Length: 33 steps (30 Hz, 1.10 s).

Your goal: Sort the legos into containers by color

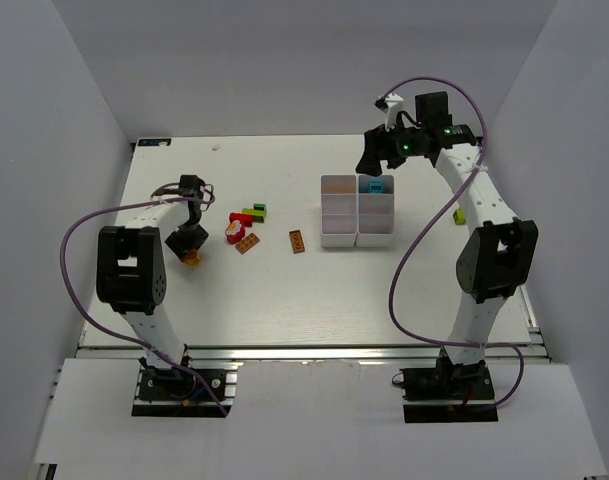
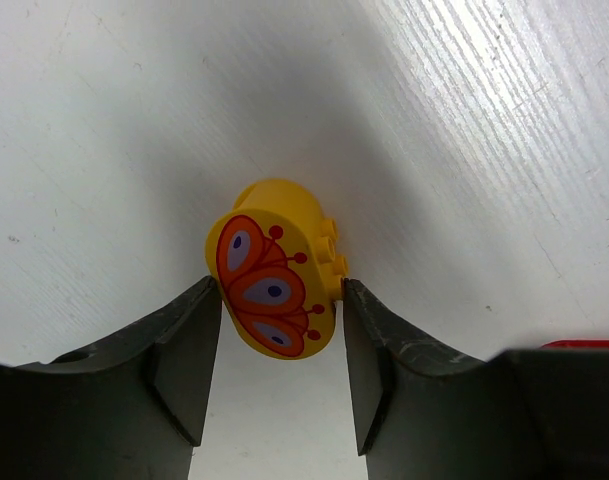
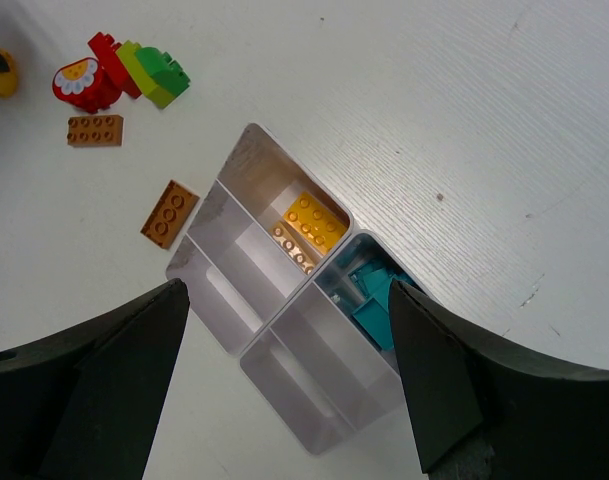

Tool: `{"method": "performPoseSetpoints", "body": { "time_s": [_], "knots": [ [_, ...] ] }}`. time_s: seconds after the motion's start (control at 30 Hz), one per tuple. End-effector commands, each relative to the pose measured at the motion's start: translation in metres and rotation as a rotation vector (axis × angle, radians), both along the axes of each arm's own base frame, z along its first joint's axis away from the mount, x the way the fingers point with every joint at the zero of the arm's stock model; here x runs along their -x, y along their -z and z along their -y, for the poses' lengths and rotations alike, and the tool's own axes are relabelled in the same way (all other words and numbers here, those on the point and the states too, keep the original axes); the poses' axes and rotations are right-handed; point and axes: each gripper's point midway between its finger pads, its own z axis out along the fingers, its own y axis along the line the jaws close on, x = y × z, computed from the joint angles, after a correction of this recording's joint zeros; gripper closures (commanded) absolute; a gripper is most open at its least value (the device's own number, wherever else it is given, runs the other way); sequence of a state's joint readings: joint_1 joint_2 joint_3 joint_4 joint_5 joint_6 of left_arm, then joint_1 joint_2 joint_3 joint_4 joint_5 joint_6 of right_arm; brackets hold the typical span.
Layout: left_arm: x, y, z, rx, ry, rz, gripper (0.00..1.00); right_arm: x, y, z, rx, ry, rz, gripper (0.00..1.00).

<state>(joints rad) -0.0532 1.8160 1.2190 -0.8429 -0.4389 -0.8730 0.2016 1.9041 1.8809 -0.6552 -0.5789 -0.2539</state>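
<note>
My left gripper is down at the table, shut on a yellow lego printed with an orange butterfly; both fingertips touch its sides. The white six-compartment tray stands right of centre. My right gripper is open and empty, hovering above the tray's far right end. In the right wrist view the tray holds teal legos in one end compartment and an orange brick in the one beside it; the other compartments look bare.
Loose legos lie between the left gripper and the tray: a red flower piece, a yellow-green and a green one, a brown brick and a brown plate. One yellow-green piece lies by the right arm.
</note>
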Motion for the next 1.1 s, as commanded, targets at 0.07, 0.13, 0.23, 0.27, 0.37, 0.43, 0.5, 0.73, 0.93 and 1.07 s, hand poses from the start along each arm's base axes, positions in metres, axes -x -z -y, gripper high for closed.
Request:
{"method": "performPoseSetpoints", "body": {
  "time_s": [0.07, 0.13, 0.23, 0.27, 0.37, 0.43, 0.5, 0.73, 0.93, 1.07],
  "knots": [
    [-0.002, -0.008, -0.005, -0.007, -0.001, 0.048, 0.58, 0.005, -0.02, 0.002, -0.006, -0.003, 0.053, 0.14],
    [-0.003, -0.01, 0.001, 0.027, 0.011, 0.069, 0.74, 0.005, -0.021, 0.001, -0.005, -0.003, 0.054, 0.14],
    [-0.01, -0.024, 0.013, 0.09, 0.034, 0.149, 0.93, 0.004, -0.024, 0.002, -0.004, 0.0, 0.064, 0.14],
    [-0.012, -0.026, 0.022, 0.133, 0.053, 0.177, 0.97, 0.004, -0.025, 0.002, -0.004, 0.001, 0.066, 0.14],
    [-0.014, -0.05, 0.038, 0.175, 0.094, 0.27, 1.0, 0.004, -0.026, 0.003, -0.002, 0.003, 0.073, 0.14],
    [-0.015, -0.068, 0.045, 0.194, 0.115, 0.329, 1.0, 0.005, -0.026, 0.002, -0.004, 0.003, 0.073, 0.14],
    [-0.018, -0.085, 0.061, 0.246, 0.164, 0.39, 1.0, 0.004, -0.027, 0.002, -0.004, 0.004, 0.076, 0.15],
    [-0.03, -0.15, 0.164, 0.556, 0.434, 0.626, 1.0, 0.003, -0.035, 0.006, 0.008, 0.018, 0.109, 0.14],
    [-0.031, -0.216, 0.245, 0.771, 0.594, 0.819, 1.0, 0.001, -0.044, 0.012, 0.023, 0.046, 0.149, 0.14],
    [-0.039, -0.24, 0.277, 0.804, 0.662, 0.902, 1.0, 0.003, -0.05, 0.017, 0.032, 0.062, 0.172, 0.14]
  ]
}}
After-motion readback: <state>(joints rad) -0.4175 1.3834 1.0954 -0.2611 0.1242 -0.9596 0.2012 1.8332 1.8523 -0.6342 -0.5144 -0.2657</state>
